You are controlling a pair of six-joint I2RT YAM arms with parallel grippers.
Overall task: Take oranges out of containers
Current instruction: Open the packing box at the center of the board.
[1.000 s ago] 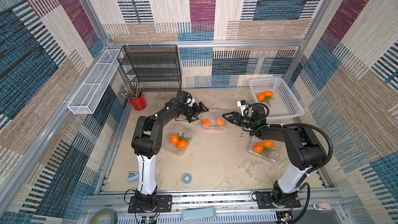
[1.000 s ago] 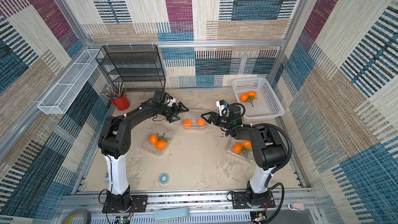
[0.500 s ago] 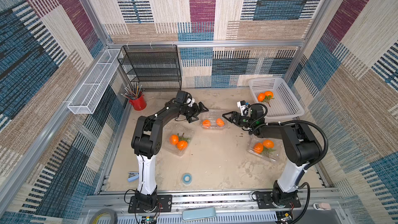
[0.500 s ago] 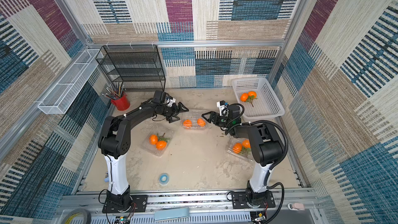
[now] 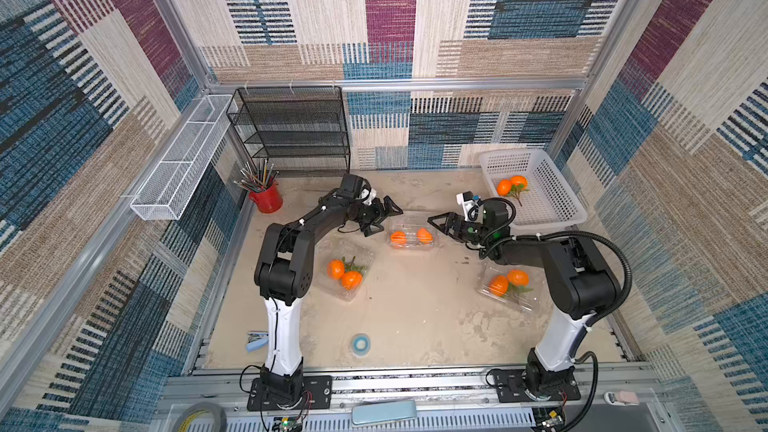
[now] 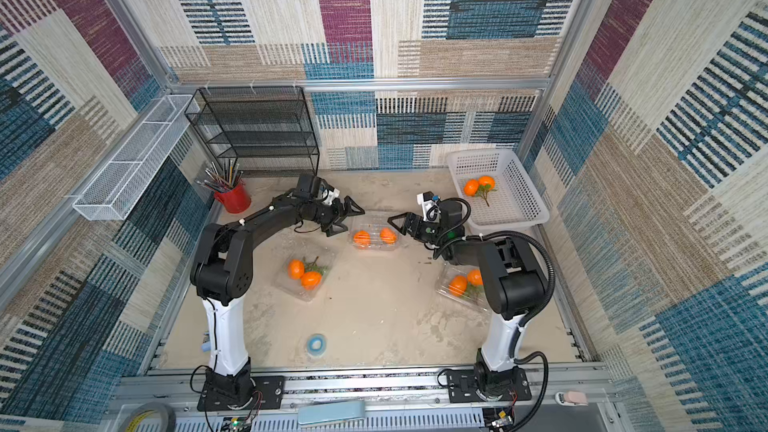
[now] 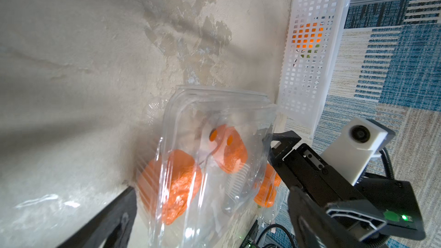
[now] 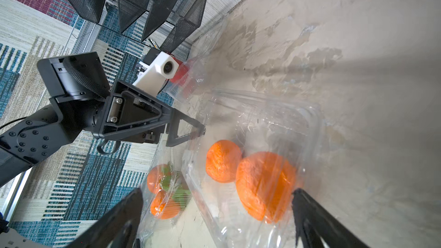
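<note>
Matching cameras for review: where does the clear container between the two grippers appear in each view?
A top view: clear container near picture centre.
A top view: near centre too.
Left wrist: lower middle.
Right wrist: lower half, right of centre.
Shared landmark: the two oranges inside it.

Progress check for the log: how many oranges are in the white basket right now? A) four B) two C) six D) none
B: two oranges, side by side with a leafy stem, lie in the white perforated basket in both top views.
</note>
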